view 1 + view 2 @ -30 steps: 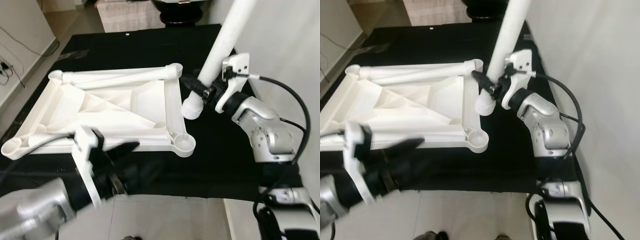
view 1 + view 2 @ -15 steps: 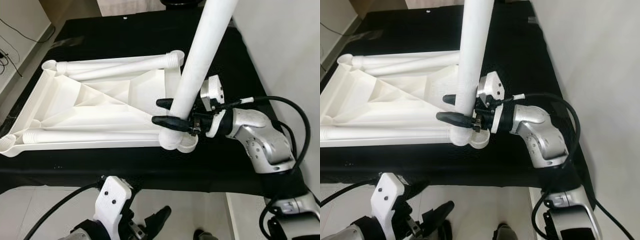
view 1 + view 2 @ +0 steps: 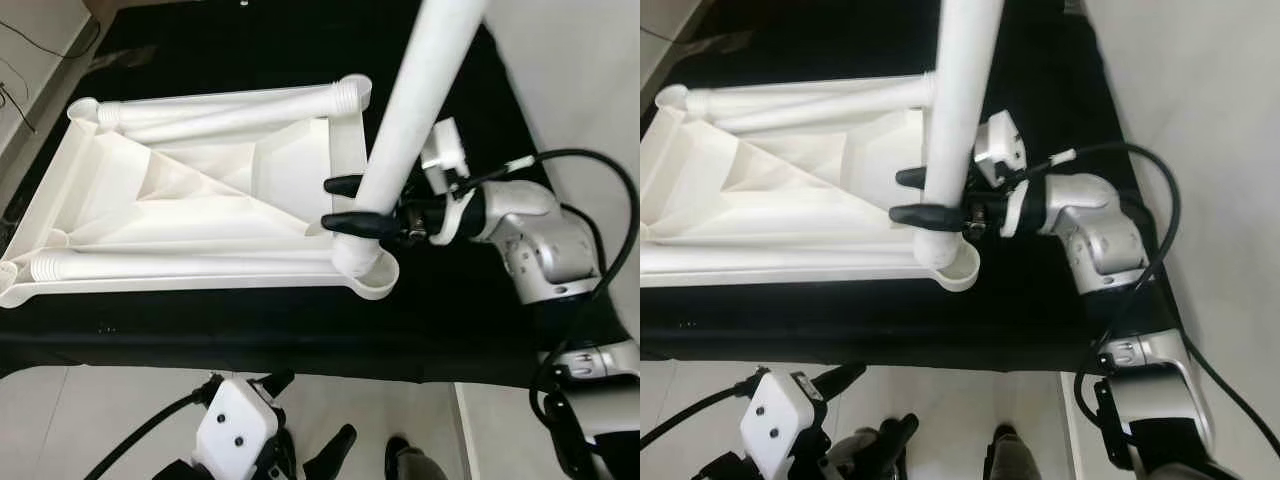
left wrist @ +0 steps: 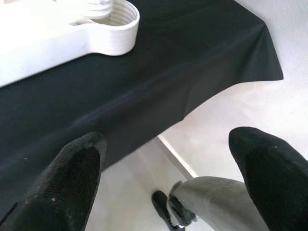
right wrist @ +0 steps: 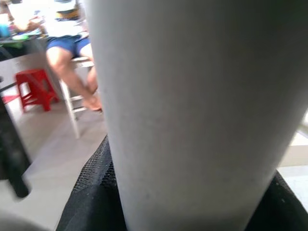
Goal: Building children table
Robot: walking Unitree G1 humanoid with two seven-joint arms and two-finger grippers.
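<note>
Gripping one leg (image 3: 412, 130), right gripper (image 3: 352, 203); three lie flat.

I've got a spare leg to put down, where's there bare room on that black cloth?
Bare black cloth runs along the near edge, in front of the tabletop. The near right corner is crowded: the right gripper holds the leg there.

Black cloth (image 3: 250, 330) draping over the work surface, pale tiled floor (image 3: 90, 420) showing below its front edge, white wall (image 3: 570, 80) running alongside, cables (image 3: 25, 45) trailing at the far corner, red stool (image 5: 33, 89) standing on the distant floor
</note>
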